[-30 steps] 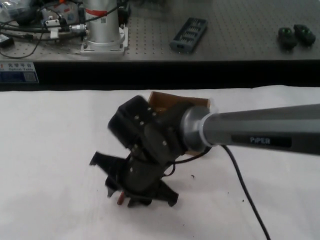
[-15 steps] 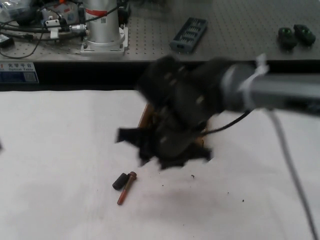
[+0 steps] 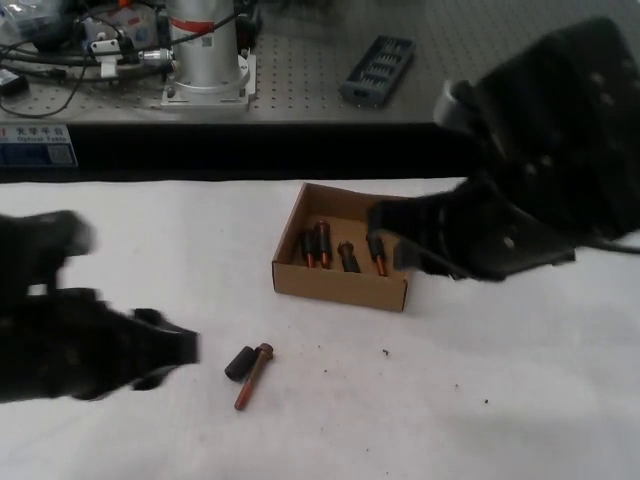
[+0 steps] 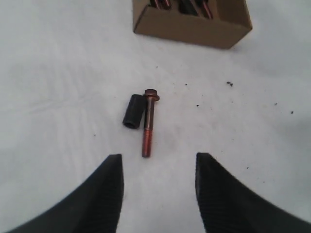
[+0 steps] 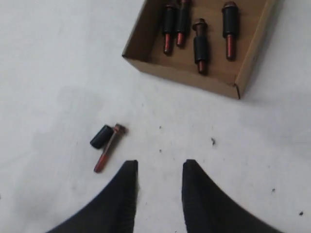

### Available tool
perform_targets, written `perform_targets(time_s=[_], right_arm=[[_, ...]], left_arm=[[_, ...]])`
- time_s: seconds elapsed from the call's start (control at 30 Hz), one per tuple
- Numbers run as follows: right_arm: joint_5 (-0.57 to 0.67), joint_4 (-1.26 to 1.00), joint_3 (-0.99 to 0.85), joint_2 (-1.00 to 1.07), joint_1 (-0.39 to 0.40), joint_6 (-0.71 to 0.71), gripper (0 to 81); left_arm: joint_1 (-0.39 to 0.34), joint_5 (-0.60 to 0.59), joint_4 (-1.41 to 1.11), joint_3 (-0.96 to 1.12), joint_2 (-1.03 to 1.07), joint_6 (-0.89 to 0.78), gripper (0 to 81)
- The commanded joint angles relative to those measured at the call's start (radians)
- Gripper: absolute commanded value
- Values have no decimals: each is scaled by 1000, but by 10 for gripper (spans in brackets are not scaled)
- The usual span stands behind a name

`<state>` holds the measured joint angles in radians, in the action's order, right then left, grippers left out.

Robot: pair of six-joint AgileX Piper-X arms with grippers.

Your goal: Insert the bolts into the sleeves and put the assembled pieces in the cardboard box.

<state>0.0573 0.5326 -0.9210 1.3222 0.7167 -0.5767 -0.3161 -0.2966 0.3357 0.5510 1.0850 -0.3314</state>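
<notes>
The left wrist view's edge cuts off the cardboard box and its assembled pieces.

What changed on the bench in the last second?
The right gripper lifted off the loose bolt and sleeve and swung away right, open and empty. The left gripper came in from the left, open. Bolt, sleeve and box stayed put.

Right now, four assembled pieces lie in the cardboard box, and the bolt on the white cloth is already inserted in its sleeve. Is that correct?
Not quite. The bolt is not inserted: it lies beside the sleeve, as the left wrist view shows. Four assembled pieces do lie in the cardboard box.
</notes>
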Motion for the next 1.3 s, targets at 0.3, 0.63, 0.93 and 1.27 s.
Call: perform_targets(time_s=[0.3,0.63,0.93,1.27], right_arm=[[24,-38,216,-219,-6,-44,241],[23,-30,257,-313,-6,-52,241],[23,-30,257,-313,-6,-52,241],[30,-30,257,-313,-6,-52,241]], left_arm=[[-232,205,137,360,487,244,345],[-237,232,197,492,652,289,345],[-237,237,204,498,689,286,345],[-237,223,197,506,754,283,281]])
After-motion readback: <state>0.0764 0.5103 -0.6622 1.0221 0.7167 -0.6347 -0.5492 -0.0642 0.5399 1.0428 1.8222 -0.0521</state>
